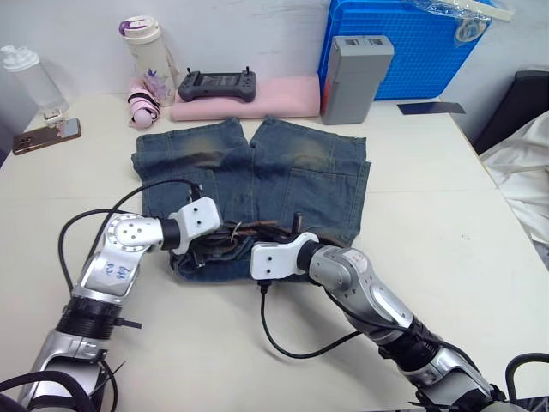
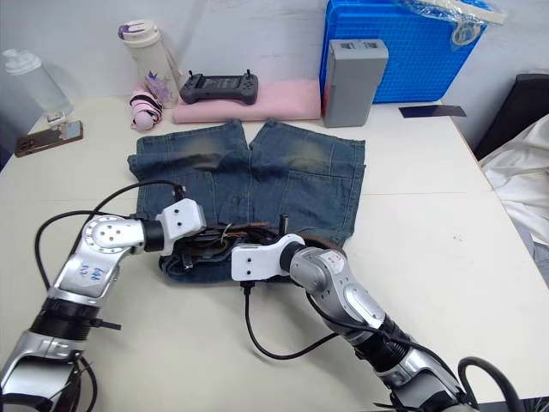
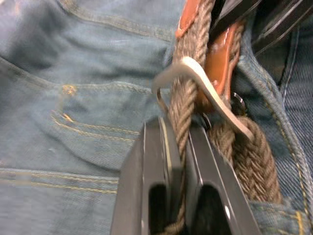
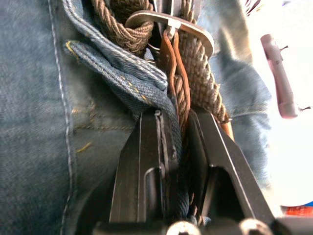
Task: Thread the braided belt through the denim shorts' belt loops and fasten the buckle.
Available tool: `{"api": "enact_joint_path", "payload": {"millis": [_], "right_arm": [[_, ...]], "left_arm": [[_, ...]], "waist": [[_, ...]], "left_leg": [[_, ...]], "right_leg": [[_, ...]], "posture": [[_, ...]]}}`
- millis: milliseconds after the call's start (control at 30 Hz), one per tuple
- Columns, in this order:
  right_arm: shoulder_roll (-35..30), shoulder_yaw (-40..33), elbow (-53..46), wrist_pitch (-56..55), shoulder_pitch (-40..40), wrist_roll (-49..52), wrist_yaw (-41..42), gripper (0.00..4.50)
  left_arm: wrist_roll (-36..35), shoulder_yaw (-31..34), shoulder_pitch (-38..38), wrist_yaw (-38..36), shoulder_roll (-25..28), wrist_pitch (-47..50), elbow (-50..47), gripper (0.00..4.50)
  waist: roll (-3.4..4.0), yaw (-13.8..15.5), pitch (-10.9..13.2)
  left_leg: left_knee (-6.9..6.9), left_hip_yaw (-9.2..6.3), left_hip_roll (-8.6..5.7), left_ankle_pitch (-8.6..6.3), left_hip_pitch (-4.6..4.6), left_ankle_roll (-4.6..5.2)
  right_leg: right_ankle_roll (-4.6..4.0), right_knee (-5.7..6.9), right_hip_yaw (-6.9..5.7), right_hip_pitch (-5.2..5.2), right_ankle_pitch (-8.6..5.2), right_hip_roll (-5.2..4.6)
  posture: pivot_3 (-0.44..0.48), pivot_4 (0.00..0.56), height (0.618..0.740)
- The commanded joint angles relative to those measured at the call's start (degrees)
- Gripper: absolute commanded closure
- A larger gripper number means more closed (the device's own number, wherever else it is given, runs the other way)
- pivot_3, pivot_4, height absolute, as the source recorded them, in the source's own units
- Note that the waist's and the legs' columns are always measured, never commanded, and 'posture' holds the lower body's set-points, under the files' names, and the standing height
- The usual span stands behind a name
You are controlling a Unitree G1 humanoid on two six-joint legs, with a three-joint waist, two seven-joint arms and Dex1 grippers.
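Observation:
The denim shorts (image 1: 283, 167) lie flat in the middle of the table, waistband toward me. The braided belt (image 1: 257, 230) runs along the waistband between my two grippers. My left gripper (image 3: 182, 147) is shut on the braided belt just short of the silver buckle (image 3: 205, 85). My right gripper (image 4: 180, 129) is shut on the belt too, with a fold of denim beside one finger and the buckle (image 4: 168, 22) just beyond the fingertips. A belt loop (image 4: 117, 63) lies beside the belt there. In the head views both grippers meet at the waistband.
At the table's far side lie a pink folded cloth (image 1: 257, 96) with a black controller (image 1: 217, 84) on it, a grey box (image 1: 354, 77), a blue crate (image 1: 403, 43), two bottles (image 1: 147, 47) and a phone (image 1: 47, 136). Black cables (image 1: 292, 343) trail on the table.

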Motion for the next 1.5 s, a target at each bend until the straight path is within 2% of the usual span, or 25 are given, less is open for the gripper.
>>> {"api": "enact_joint_path", "payload": {"millis": [33,167,200,233,333,467,600,1033,1333,1500], "right_arm": [[-0.48,-1.77,-4.02,3.81,1.13,2.29,5.17,3.93],[-2.59,-3.56,-7.85,7.69,2.78,5.42,11.08,2.19],[-2.94,-4.49,-9.66,9.92,3.40,6.87,12.94,1.51],[-2.91,-6.42,-12.14,13.38,3.77,9.44,15.18,1.26],[-3.28,-11.16,-17.59,20.46,3.81,15.08,19.17,0.03],[-5.00,-18.63,-21.80,27.59,1.64,22.47,21.59,0.03],[-5.04,-21.40,-20.45,29.11,-0.66,26.59,19.03,0.03],[-9.99,-12.34,-9.45,14.19,-2.45,20.42,8.32,0.03],[-9.55,-10.99,-9.12,15.62,-2.16,20.43,7.05,0.03],[-8.27,-13.42,-11.79,18.97,-2.39,24.47,8.14,0.03]], "left_arm": [[-0.85,-2.46,-0.99,-0.47,-3.42,-0.20,0.30,4.50],[-0.82,-2.32,-0.53,-0.35,-4.94,0.14,0.97,4.50],[-0.82,-2.39,-0.23,-0.27,-5.28,0.19,1.01,4.50],[-0.71,-2.52,0.08,-0.15,-5.55,0.04,1.21,4.50],[-0.48,-2.66,0.60,0.16,-6.08,-0.09,1.38,4.50],[-0.33,-2.64,0.87,0.60,-6.81,-0.03,1.50,4.50],[-0.23,-2.92,1.07,0.77,-7.23,0.01,1.34,4.50],[0.30,-3.54,0.89,0.72,-7.13,-0.22,0.29,4.50],[1.02,-3.82,1.01,0.91,-6.55,-0.57,-0.05,4.50],[1.21,-3.77,1.09,0.82,-6.47,-0.61,-0.04,4.50]], "waist": [[0.00,0.39,0.00],[0.00,1.44,0.00],[0.00,1.46,0.00],[0.00,1.47,0.00],[-0.01,1.66,-0.01],[-0.01,1.89,-0.01],[-0.01,2.09,-0.01],[-0.01,2.51,-0.01],[-0.01,2.45,-0.01],[-0.01,2.40,-0.01]], "left_leg": [[0.10,-0.01,0.00,-0.01,0.00,0.01],[0.40,-0.05,0.00,-0.09,-0.05,0.13],[0.44,-0.06,0.00,-0.10,-0.08,0.15],[0.48,-0.06,0.00,-0.13,-0.09,0.18],[0.49,-0.10,0.00,-0.15,-0.10,0.18],[0.53,-0.10,-0.01,-0.15,-0.10,0.19],[0.52,-0.12,-0.01,-0.16,-0.08,0.19],[0.52,-0.04,-0.04,-0.17,-0.09,0.20],[0.53,-0.04,-0.02,-0.17,-0.07,0.20],[0.53,-0.04,-0.02,-0.17,-0.07,0.20]], "right_leg": [[0.00,0.04,0.00,0.02,0.00,-0.01],[0.00,0.12,-0.01,0.08,0.00,-0.03],[0.00,0.12,-0.01,0.08,0.00,-0.03],[0.01,0.12,0.00,0.08,0.00,-0.03],[0.02,0.10,-0.04,0.10,0.01,-0.03],[0.02,0.12,-0.04,0.12,0.01,-0.03],[0.03,0.11,-0.04,0.13,0.01,-0.04],[0.04,0.10,-0.02,0.11,0.02,-0.05],[0.04,0.11,-0.01,0.12,0.02,-0.04],[0.04,0.11,-0.01,0.12,0.02,-0.04]], "posture": [[0.000,0.150,0.712],[0.000,0.150,0.712],[0.000,0.150,0.712],[0.000,0.150,0.712],[0.000,0.150,0.712],[0.000,0.150,0.712],[0.000,0.150,0.712],[0.000,0.150,0.712],[0.000,0.150,0.712],[0.000,0.150,0.712]]}}
